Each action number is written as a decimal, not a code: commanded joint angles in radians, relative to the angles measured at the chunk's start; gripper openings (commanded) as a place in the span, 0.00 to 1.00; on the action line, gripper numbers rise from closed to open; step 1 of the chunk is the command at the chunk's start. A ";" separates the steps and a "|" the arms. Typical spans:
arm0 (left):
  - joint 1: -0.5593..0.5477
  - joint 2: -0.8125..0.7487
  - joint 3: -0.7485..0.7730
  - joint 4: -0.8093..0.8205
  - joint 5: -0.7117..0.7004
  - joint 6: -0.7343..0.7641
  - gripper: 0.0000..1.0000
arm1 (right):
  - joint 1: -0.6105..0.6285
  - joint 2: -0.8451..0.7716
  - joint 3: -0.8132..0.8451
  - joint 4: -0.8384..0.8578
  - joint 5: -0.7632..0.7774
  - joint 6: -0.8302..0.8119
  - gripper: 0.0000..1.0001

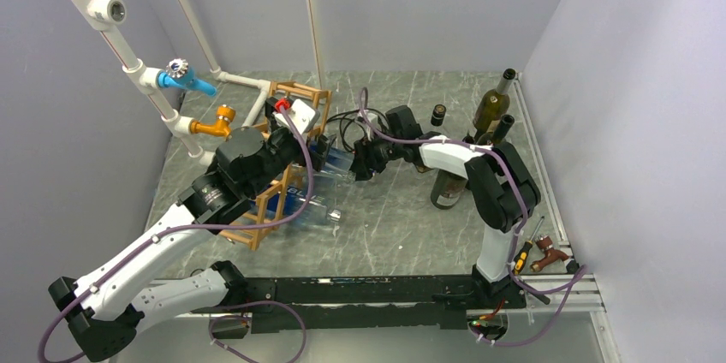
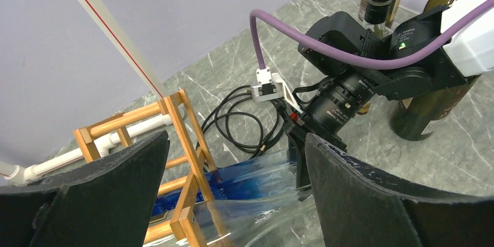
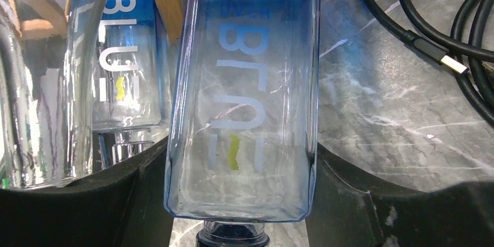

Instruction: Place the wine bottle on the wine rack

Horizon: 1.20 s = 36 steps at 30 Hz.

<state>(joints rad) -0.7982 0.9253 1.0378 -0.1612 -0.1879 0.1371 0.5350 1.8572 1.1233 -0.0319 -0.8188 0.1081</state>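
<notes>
While dark bottles (image 1: 490, 110) stand far right and a black cable (image 3: 419, 42) lies near the rack (image 2: 187, 127), the right gripper (image 3: 242, 189) squeezes the blue bottle (image 3: 244, 84). The bottle's end pokes into the rack beside another bottle (image 3: 125, 55). The left gripper (image 2: 233, 200) gapes wide, holding nothing.

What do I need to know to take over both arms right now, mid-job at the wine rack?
Left claw: open, hovering at the wine rack, gripping nothing.
Right claw: shut on the blue wine bottle, held lying down with its far end at the rack's sticks.
Done: a second blue bottle lies in the rack beside it.
Left: slide the held bottle fully into its cell, then let go. I cannot tell whether it rests on the sticks yet.
Dark green bottles stand at the table's far right.
</notes>
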 commanded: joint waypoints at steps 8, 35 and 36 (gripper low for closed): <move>-0.004 -0.011 0.013 0.044 0.020 -0.018 0.92 | 0.008 -0.063 0.048 0.192 -0.247 0.103 0.00; -0.025 0.084 0.109 -0.211 -0.212 -0.298 0.94 | 0.008 -0.009 0.028 0.234 -0.182 0.139 0.00; -0.013 0.098 0.121 -0.256 -0.210 -0.329 0.92 | 0.008 -0.012 0.028 0.231 -0.184 0.135 0.00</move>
<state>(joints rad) -0.8345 0.9852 1.0775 -0.2588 -0.2947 -0.0086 0.5232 1.8740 1.1179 0.1146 -0.8982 0.2646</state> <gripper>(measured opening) 0.947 0.656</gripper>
